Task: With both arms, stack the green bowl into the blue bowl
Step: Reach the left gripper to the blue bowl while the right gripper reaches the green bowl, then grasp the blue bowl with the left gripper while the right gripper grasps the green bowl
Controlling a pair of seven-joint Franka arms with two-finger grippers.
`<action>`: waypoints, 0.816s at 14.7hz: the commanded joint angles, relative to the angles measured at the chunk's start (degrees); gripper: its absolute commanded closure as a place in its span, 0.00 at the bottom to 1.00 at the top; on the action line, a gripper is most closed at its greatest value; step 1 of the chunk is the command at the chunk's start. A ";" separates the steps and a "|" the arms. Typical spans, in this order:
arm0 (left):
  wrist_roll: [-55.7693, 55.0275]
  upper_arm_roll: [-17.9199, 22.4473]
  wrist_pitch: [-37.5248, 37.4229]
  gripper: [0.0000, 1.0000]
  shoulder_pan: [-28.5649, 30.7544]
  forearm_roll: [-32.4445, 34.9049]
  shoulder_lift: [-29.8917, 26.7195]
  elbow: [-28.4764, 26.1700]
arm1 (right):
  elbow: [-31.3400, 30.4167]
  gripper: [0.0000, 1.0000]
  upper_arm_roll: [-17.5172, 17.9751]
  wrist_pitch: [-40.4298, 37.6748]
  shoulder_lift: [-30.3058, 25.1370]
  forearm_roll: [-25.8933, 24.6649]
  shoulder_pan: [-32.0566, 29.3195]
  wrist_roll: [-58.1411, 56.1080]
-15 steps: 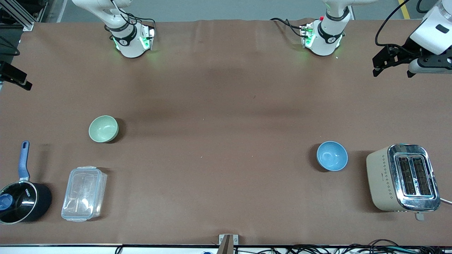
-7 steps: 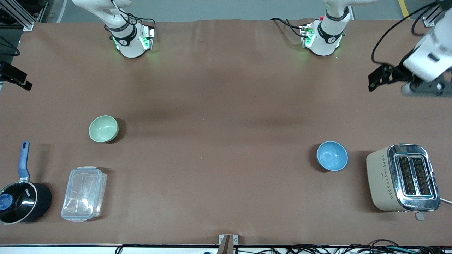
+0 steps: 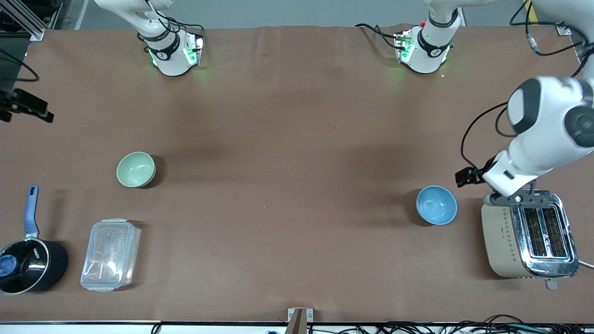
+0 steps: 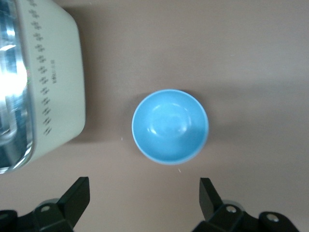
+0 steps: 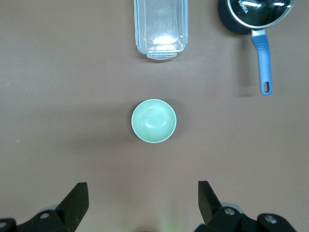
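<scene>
The pale green bowl (image 3: 135, 169) stands upright and empty toward the right arm's end of the table; it also shows in the right wrist view (image 5: 154, 121). The sky-blue bowl (image 3: 436, 205) stands upright and empty toward the left arm's end, beside the toaster, and shows in the left wrist view (image 4: 170, 126). My left gripper (image 3: 466, 177) (image 4: 145, 198) is open and empty, in the air well above the blue bowl, not around it. My right gripper (image 3: 32, 107) (image 5: 143, 200) is open and empty, high over the table's end, well apart from the green bowl.
A cream and chrome toaster (image 3: 529, 234) (image 4: 34, 82) stands next to the blue bowl at the left arm's end. A clear lidded plastic box (image 3: 110, 254) (image 5: 161, 26) and a black saucepan with a blue handle (image 3: 28, 260) (image 5: 256, 19) lie nearer the front camera than the green bowl.
My left arm has swung down from the table's far corner to well above the blue bowl and toaster. My right gripper has shifted slightly downward. Both bowls have stayed put.
</scene>
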 commanded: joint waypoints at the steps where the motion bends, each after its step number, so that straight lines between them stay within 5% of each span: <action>1: 0.06 -0.03 5.85 0.00 1.05 1.36 5.11 -1.07 | -13.69 0.00 -2.25 11.83 -0.68 -0.74 -1.06 -3.84; 5: -0.03 -0.11 12.99 0.00 2.63 1.36 12.50 -1.69 | -32.42 0.00 -3.58 35.64 -0.33 -1.00 -1.42 -5.88; 7: -0.03 -0.02 15.80 0.12 2.80 1.36 15.58 -1.60 | -39.11 0.00 -3.75 48.64 2.82 -1.00 -1.59 -5.88; 9: -0.03 -0.11 16.16 0.39 3.24 1.44 17.08 -1.25 | -42.99 0.00 -4.02 58.76 7.64 -1.00 -1.85 -5.79; 12: -0.12 -0.11 16.16 0.97 2.98 1.27 17.52 -1.16 | -46.68 0.00 -4.02 69.15 12.66 -0.91 -1.94 -5.79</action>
